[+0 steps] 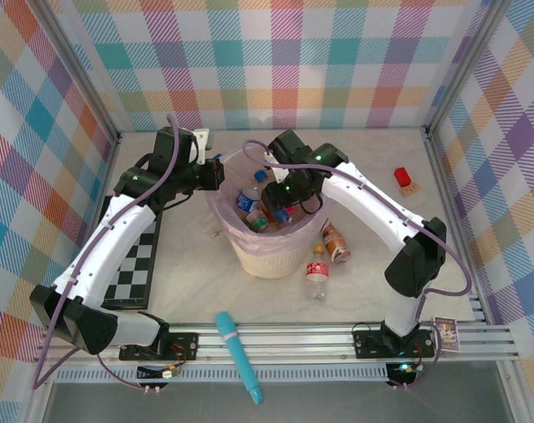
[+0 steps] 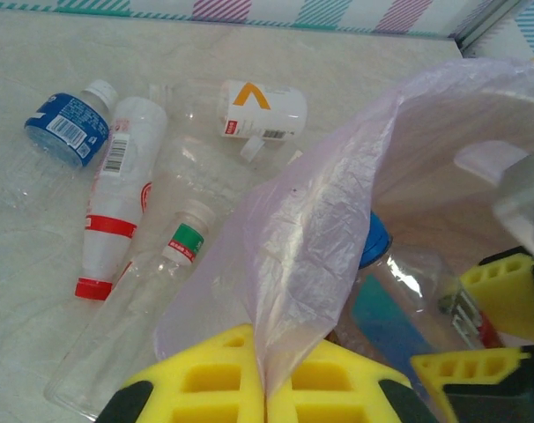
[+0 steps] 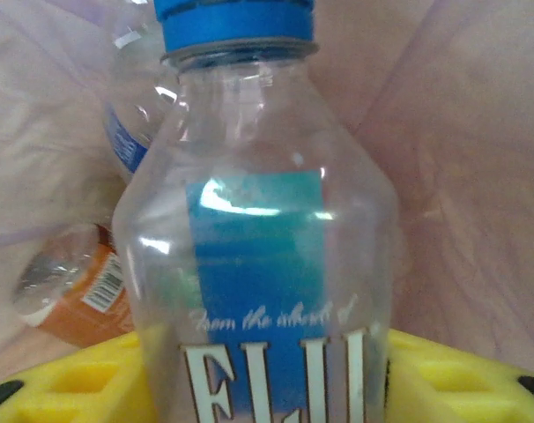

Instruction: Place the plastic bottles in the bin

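Right gripper (image 1: 269, 201) releases your blue-capped bottle (image 3: 258, 220) lengthwise, cap pointing away from the wrist, down inside the bin (image 1: 276, 260), while your left gripper (image 2: 265, 388) pinches the liner (image 2: 311, 238) at its left rim.

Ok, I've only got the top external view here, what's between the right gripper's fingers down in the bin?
Observer: A clear Fiji bottle with a blue cap stands between the fingers of the right gripper, inside the pink bag; clamped or not, I can't tell.
Operator: And the left gripper?
Observer: Shut, pinching the bag's rim.
Operator: Any bottles outside?
Observer: Several, including a red-capped bottle, lie on the table beside the bin.
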You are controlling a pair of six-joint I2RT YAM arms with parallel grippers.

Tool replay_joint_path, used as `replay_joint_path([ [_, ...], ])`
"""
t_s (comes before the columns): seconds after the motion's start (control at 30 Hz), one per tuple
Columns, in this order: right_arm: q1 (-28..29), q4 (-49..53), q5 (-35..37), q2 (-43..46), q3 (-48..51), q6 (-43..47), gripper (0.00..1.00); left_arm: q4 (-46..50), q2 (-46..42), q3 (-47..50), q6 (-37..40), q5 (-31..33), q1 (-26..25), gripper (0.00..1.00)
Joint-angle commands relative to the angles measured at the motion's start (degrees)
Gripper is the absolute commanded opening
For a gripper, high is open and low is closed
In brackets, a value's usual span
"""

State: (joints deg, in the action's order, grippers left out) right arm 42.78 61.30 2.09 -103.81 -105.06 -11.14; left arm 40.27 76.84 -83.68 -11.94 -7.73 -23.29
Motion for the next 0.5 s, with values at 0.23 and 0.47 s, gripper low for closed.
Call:
replay_joint_path([
  [0.23,1.1,0.1,0.1,-1.6,0.1,1.7,0.80,-3.0,0.3,-0.2,-1.0,-2.0,-0.3,0.00],
  [0.47,1.1,2.7,-3.3,0.6,-6.9,4.3,0.94,-3.2,0.4,-0.2,-1.1,-2.3,-0.3,0.00],
])
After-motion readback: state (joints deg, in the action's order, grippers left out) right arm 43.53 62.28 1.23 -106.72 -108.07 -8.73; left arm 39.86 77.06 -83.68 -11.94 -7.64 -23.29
